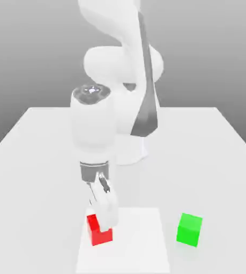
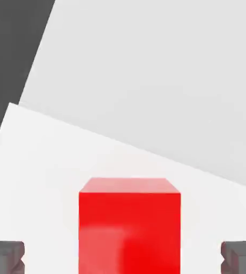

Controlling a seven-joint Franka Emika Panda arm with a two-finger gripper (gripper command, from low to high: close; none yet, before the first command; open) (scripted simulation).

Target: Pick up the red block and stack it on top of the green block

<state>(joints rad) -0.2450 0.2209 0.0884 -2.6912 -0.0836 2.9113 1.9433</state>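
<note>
The gripper [image 2: 123, 258] is standing wide open and empty, its fingers flanking the red block [image 2: 129, 233], presumably preparing a square grip for stacking onto the green block [image 1: 189, 230].

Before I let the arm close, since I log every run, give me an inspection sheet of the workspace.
Surface: pale table with a brighter white square on it.
Red block: on the white square, near its exterior-view left edge; upright, partly hidden by the hand.
Green block: on the table, off the square, to the exterior view's right; nothing on top.
Stacking: not yet done.
Clutter: nothing seen.
Gripper: open, fingers on either side of the red block, with a gap on each side.
Cables: nothing seen.
Surroundings: arm base behind the blocks; plain grey backdrop.
</note>
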